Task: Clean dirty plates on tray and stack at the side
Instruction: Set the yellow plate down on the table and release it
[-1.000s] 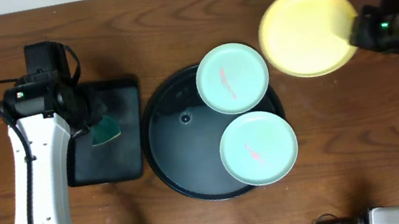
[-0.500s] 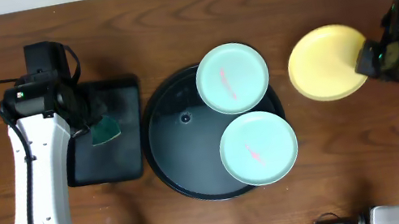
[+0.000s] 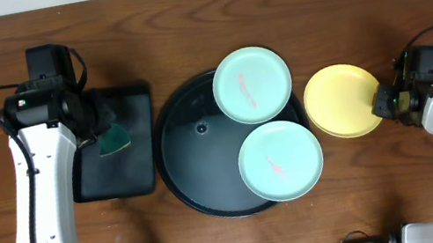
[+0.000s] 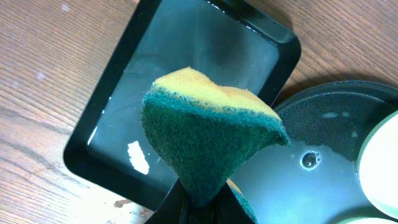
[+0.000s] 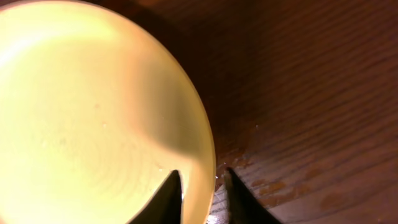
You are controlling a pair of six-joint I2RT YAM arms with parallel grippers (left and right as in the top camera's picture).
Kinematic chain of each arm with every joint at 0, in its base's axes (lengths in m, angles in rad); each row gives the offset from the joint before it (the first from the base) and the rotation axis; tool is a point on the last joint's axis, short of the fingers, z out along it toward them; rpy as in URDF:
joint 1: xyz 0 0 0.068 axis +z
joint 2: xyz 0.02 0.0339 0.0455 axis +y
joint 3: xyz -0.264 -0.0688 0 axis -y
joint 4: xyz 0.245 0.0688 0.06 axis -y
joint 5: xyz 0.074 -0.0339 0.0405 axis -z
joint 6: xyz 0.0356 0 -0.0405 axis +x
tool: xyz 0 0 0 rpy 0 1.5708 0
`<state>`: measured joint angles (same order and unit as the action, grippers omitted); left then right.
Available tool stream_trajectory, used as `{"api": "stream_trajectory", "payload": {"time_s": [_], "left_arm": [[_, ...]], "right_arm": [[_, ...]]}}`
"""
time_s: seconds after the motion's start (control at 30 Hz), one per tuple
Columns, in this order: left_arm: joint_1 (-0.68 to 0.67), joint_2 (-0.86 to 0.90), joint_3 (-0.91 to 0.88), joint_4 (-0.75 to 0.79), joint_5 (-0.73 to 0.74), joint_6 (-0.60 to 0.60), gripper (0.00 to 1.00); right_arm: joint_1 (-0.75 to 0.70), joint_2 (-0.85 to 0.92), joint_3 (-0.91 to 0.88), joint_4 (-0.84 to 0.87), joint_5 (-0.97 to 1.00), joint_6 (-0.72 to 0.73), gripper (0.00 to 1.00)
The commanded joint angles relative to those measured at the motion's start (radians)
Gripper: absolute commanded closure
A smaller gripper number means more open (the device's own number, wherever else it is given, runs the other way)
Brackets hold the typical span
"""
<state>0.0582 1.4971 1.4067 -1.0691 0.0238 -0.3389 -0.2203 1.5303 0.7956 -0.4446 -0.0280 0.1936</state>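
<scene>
Two pale mint-green plates (image 3: 252,85) (image 3: 281,161), each with a reddish smear, lie on the right side of the round black tray (image 3: 197,161). The pale yellow plate (image 3: 340,101) lies on the wood just right of the tray. My right gripper (image 3: 381,103) has just let go of its right rim, and in the right wrist view the fingers (image 5: 202,177) straddle the rim of the plate (image 5: 87,112). My left gripper (image 3: 107,132) is shut on a green and yellow sponge (image 4: 211,137), above the rectangular tray. The round tray's wet floor (image 4: 323,124) shows in the left wrist view.
A smaller rectangular black tray (image 3: 119,179), wet inside (image 4: 112,155), sits left of the round tray. Water drops lie on the wood by the yellow plate's rim (image 5: 239,165). Bare wooden table lies right of and behind the plates.
My right gripper has carried the yellow plate from high at the back right down and left to just beside the round tray. The left arm has not moved.
</scene>
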Motion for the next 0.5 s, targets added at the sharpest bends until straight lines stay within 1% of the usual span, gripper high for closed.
{"api": "stream_trajectory", "payload": {"time_s": [0.0, 0.1, 0.2, 0.3, 0.37, 0.47], "left_arm": [[0.004, 0.005, 0.008, 0.001, 0.003, 0.013, 0.93], [0.004, 0.005, 0.008, 0.006, 0.003, 0.013, 0.93], [0.004, 0.005, 0.008, 0.015, 0.003, 0.013, 0.92], [0.004, 0.005, 0.008, 0.019, 0.003, 0.013, 0.93], [0.004, 0.005, 0.008, 0.021, 0.003, 0.013, 0.93], [0.004, 0.005, 0.008, 0.024, 0.003, 0.013, 0.93]], "right_arm": [[-0.002, -0.010, 0.015, -0.014, -0.031, -0.009, 0.72], [-0.001, -0.030, 0.074, -0.103, -0.131, -0.027, 0.65], [0.002, -0.063, 0.175, -0.245, -0.229, -0.035, 0.63], [0.029, -0.095, 0.262, -0.381, -0.277, -0.047, 0.61], [0.065, -0.108, 0.278, -0.437, -0.280, -0.056, 0.57], [0.132, -0.101, 0.265, -0.483, -0.290, -0.081, 0.55]]}}
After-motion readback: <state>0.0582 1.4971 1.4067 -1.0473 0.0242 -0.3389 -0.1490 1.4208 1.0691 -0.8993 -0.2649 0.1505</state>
